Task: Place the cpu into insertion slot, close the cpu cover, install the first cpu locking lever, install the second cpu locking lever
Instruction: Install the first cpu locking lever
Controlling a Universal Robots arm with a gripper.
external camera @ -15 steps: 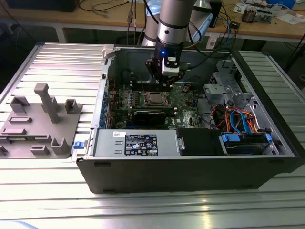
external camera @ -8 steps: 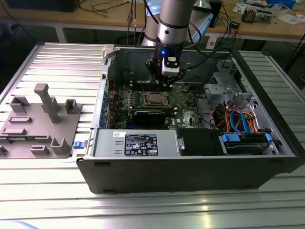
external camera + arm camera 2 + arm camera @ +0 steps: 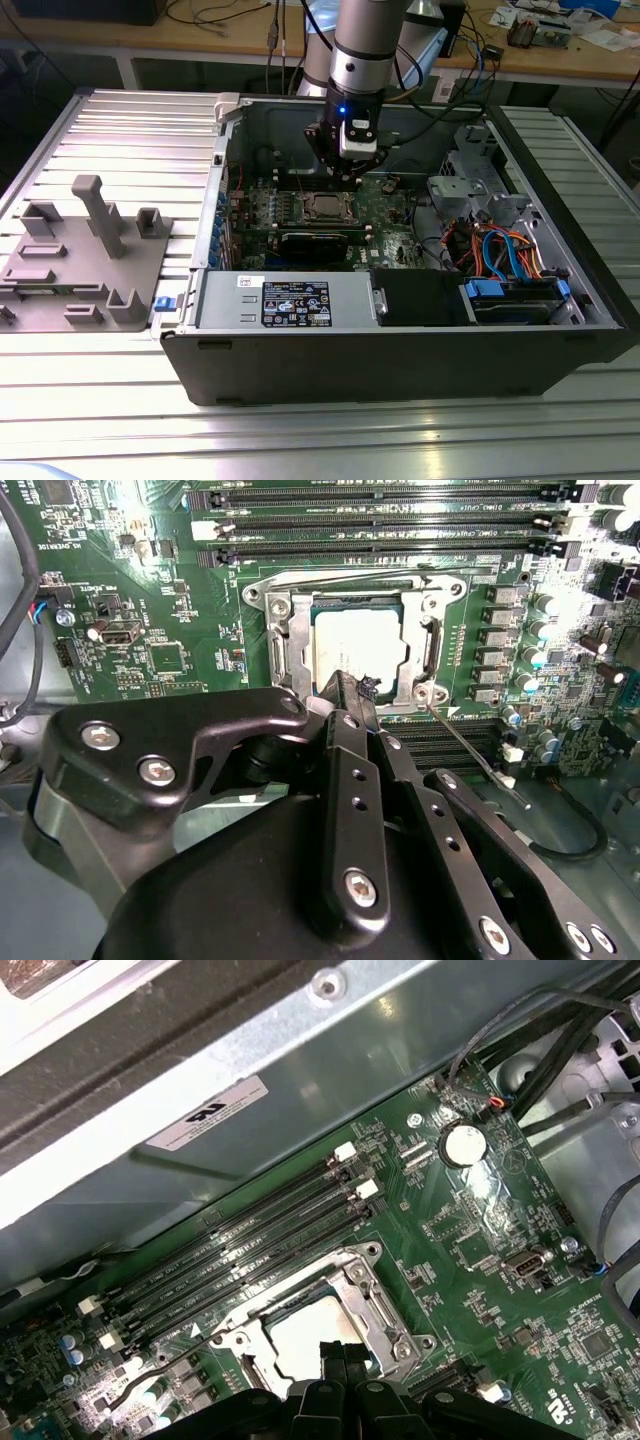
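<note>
Shiny ribbed metal desk (image 3: 100, 420) holds an open black computer box (image 3: 400, 365) with a white printed sticker (image 3: 295, 302). Inside, the flat grey square cpu (image 3: 355, 645) lies under its silvery cover frame (image 3: 285, 630). The black claw (image 3: 350, 685), pinched together, hangs at the frame's edge. Wooden desk (image 3: 100, 35) behind.

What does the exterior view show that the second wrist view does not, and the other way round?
The exterior view adds the whole open computer case, its labelled power supply and a grey fixture on the table at the exterior view's left. The second wrist view adds a thin metal rod running out from a corner of the cpu cover. Both show the cpu under that cover, with the gripper at the cover's edge.
</note>
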